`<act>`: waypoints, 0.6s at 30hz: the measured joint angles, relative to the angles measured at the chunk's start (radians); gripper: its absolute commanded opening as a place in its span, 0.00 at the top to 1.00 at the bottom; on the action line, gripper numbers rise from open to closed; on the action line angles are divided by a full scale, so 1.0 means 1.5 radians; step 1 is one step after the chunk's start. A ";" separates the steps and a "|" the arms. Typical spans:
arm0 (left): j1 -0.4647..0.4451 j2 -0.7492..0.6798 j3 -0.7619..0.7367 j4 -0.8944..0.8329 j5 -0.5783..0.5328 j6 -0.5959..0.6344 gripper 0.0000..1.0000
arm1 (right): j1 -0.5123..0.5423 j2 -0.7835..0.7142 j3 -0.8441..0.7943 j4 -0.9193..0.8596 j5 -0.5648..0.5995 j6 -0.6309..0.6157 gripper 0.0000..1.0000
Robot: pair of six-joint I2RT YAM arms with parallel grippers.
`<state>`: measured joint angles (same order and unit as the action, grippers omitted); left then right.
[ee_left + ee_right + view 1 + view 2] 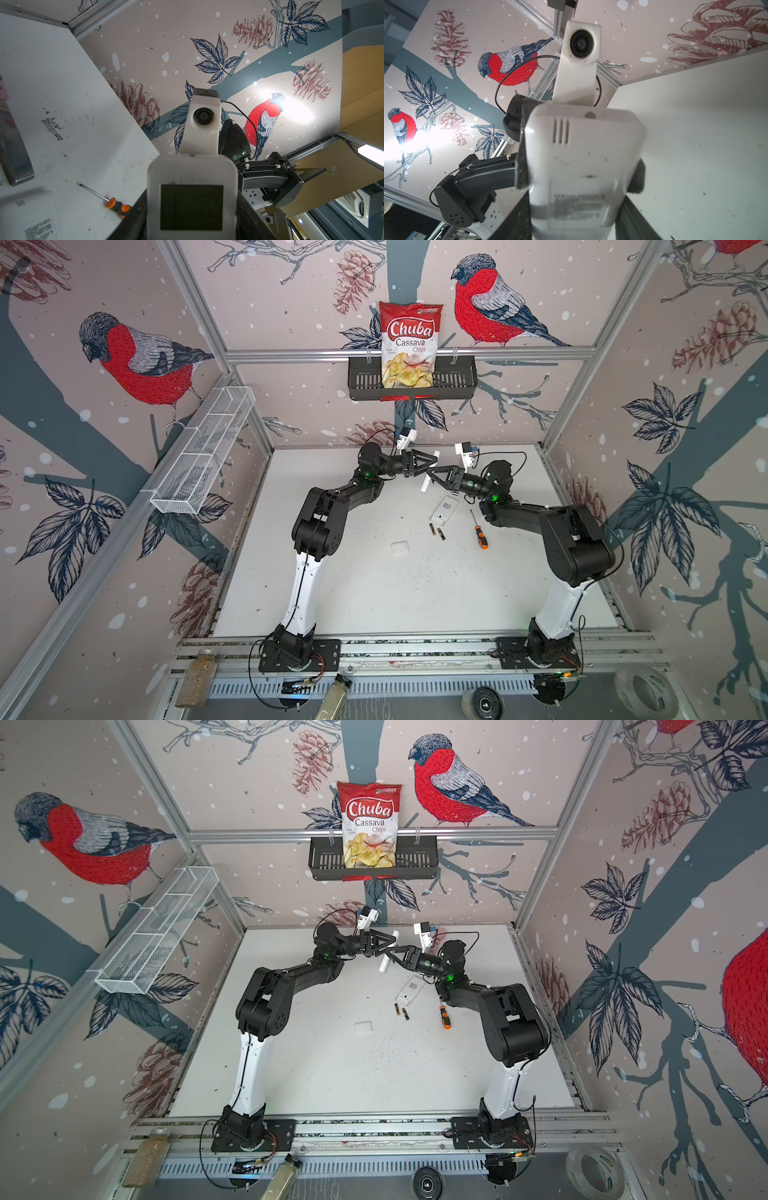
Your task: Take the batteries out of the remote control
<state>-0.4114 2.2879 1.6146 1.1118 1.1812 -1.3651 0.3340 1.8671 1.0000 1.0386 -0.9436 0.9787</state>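
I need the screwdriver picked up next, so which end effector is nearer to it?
Right. The right end effector hangs behind and left of the screwdriver; the left end effector is farther back. Both grip the raised remote.

- raised remote (425, 485) above the back middle of the table (374, 593), between left gripper (430, 462) and right gripper (432, 475)
- second remote (444, 510) on table, in front of them, right of centre
- two batteries (432, 529) side by side, just beside its near end
- screwdriver (478, 532) right of batteries, apart
- small flat piece (400, 548) left of batteries, nearer front
- chip bag (409, 344) in shelf basket (457, 377) on back wall
- wire rack (199, 460) on left wall
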 measured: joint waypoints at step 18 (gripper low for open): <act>0.001 0.010 -0.005 0.040 -0.003 -0.029 0.28 | 0.000 0.011 -0.003 0.030 -0.004 0.027 0.62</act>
<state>-0.4095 2.3024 1.6077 1.1717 1.1770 -1.4082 0.3336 1.8839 0.9962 1.0836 -0.9489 1.0199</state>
